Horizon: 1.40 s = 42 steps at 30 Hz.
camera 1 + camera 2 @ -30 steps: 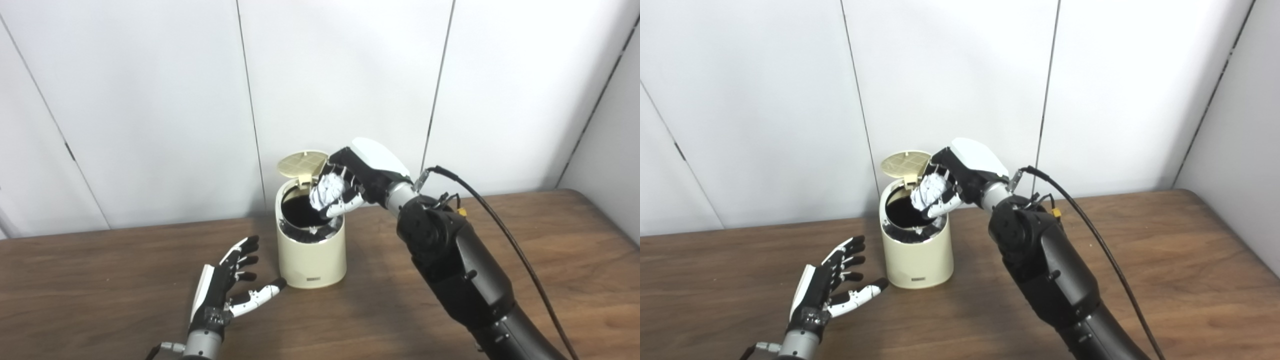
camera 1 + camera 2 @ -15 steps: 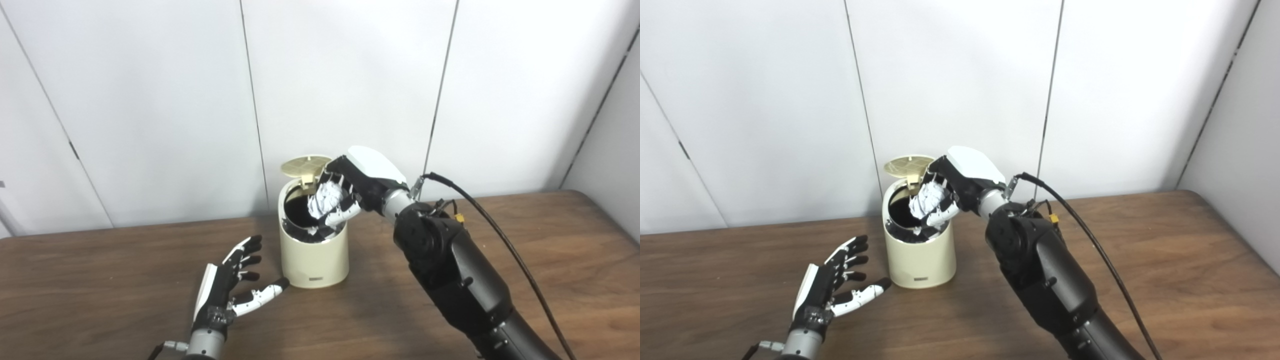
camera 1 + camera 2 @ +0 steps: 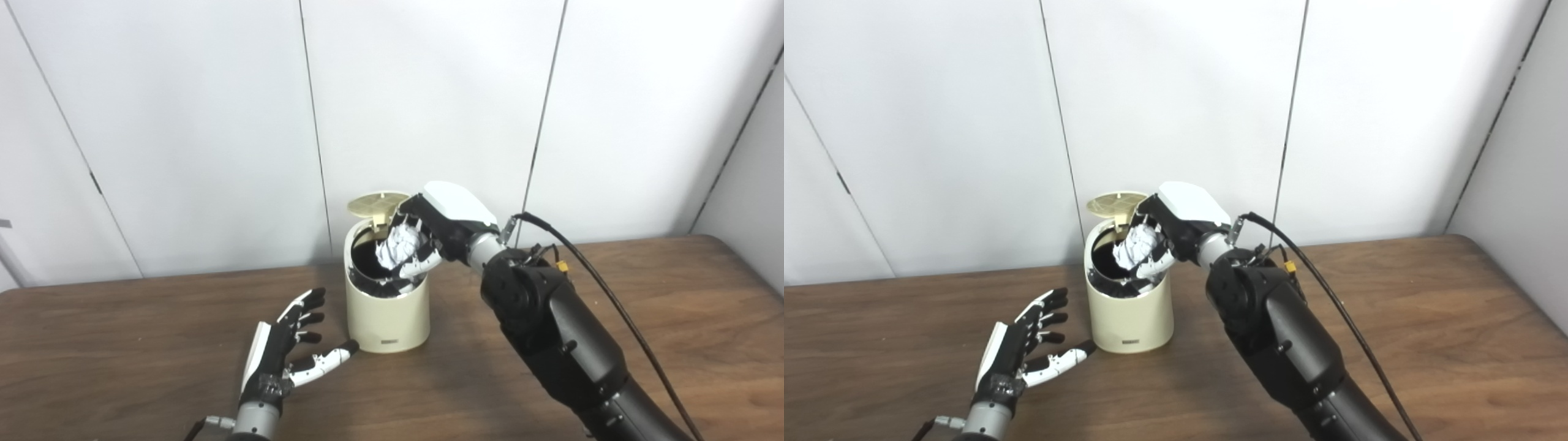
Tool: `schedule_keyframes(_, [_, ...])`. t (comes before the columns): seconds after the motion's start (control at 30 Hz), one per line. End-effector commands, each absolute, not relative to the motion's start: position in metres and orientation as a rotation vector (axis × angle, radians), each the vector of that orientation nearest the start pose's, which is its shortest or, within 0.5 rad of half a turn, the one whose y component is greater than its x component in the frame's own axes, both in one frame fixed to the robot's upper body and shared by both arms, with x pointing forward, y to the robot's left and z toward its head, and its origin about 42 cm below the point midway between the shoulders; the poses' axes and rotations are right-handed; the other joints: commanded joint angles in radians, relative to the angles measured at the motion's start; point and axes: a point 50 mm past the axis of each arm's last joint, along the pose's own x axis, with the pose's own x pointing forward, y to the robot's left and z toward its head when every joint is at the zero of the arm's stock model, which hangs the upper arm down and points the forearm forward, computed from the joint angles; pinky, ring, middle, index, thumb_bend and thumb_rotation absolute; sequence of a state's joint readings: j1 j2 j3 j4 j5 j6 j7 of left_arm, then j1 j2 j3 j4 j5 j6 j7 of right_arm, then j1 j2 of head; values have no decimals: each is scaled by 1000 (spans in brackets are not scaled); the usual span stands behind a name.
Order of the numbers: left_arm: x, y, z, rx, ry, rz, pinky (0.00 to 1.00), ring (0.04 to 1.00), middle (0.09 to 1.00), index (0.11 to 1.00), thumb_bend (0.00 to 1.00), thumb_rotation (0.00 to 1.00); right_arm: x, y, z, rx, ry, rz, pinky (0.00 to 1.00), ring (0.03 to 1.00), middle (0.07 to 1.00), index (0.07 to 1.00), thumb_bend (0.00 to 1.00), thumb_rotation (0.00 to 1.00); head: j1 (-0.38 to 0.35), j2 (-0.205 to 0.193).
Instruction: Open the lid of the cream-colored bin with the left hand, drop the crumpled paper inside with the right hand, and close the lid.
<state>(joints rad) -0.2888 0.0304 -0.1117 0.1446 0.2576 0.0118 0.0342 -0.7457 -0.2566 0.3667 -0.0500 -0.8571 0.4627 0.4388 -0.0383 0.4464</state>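
The right hand (image 3: pixel 432 236) is closed around the crumpled paper (image 3: pixel 399 244), its fingers (image 3: pixel 409 215) curled over the top of the white wad and the thumb pressed in from below. The hand is tipped palm-down over the mouth of the cream-colored bin (image 3: pixel 387 306), so the paper hangs just above the dark opening, toward the right part of the rim. Whether the lowest fingertips touch the bin's rim is hard to tell from these views; they look very near it. The white back plate of the hand faces up and toward the wall, and the black forearm runs down and to the right from the wrist to the picture's bottom edge, with a black cable (image 3: pixel 603 288) looping along it.

The bin stands upright on the tabletop (image 3: pixel 674 331), close to the back edge. Its lid (image 3: pixel 376 204) is open, swung up and back on its hinge at the rear, with the ribbed underside showing. The lid sits just beside the knuckles of the right hand, to their left.

The left hand (image 3: pixel 1026 349) rests low over the tabletop in front and to the left of the bin, holding nothing, its fingers spread and pointing up and away toward the wall. Its thumb (image 3: pixel 1062 361) reaches out to the right, and the thumb tip lies just beside the bin's base.

Behind the tabletop stands a plain white panelled wall (image 3: pixel 184 122) with thin dark seams.
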Motion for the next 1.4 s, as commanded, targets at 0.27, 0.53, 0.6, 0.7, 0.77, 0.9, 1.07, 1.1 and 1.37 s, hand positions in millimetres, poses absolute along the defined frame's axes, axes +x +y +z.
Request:
schedule_keyframes(0.27, [380, 164, 168, 313, -249, -127, 682, 807, 860, 893, 737, 173, 441, -144, 338, -1273, -222, 227, 503, 661, 765, 681, 896, 40, -1, 0])
schedule_keyframes(0.53, [380, 163, 168, 314, -248, -127, 704, 815, 865, 890, 736, 175, 440, -144, 336, -1279, -204, 237, 498, 630, 751, 726, 911, 44, 2, 2])
schedule_keyframes(0.6, [380, 164, 168, 315, -249, -127, 708, 815, 864, 889, 736, 175, 440, -144, 337, -1285, -204, 239, 510, 665, 772, 737, 913, 56, 2, 3])
schedule_keyframes(0.7, [380, 164, 169, 312, -250, -128, 705, 816, 864, 889, 730, 166, 439, -144, 337, -1285, -203, 241, 518, 676, 783, 746, 915, 60, 2, 4])
schedule_keyframes(0.77, [380, 164, 169, 317, -252, -127, 702, 816, 863, 887, 734, 173, 439, -144, 337, -1285, -203, 242, 517, 679, 794, 752, 913, 63, 2, 5])
schedule_keyframes(0.9, [379, 164, 169, 319, -248, -127, 710, 818, 865, 890, 735, 182, 439, -144, 336, -1283, -202, 244, 480, 606, 757, 758, 904, 52, 2, 5])
schedule_keyframes(1.07, [379, 164, 169, 317, -249, -127, 702, 815, 863, 888, 730, 165, 438, -144, 336, -1282, -202, 250, 513, 669, 789, 768, 906, 60, 3, 6])
schedule_keyframes(1.1, [379, 164, 169, 314, -248, -127, 705, 817, 863, 889, 728, 165, 438, -144, 336, -1285, -203, 255, 529, 695, 802, 783, 905, 68, 2, 6])
schedule_keyframes(1.37, [379, 165, 169, 317, -250, -129, 692, 812, 861, 890, 729, 165, 435, -143, 338, -1287, -219, 267, 532, 733, 889, 862, 913, 88, 1, 6])
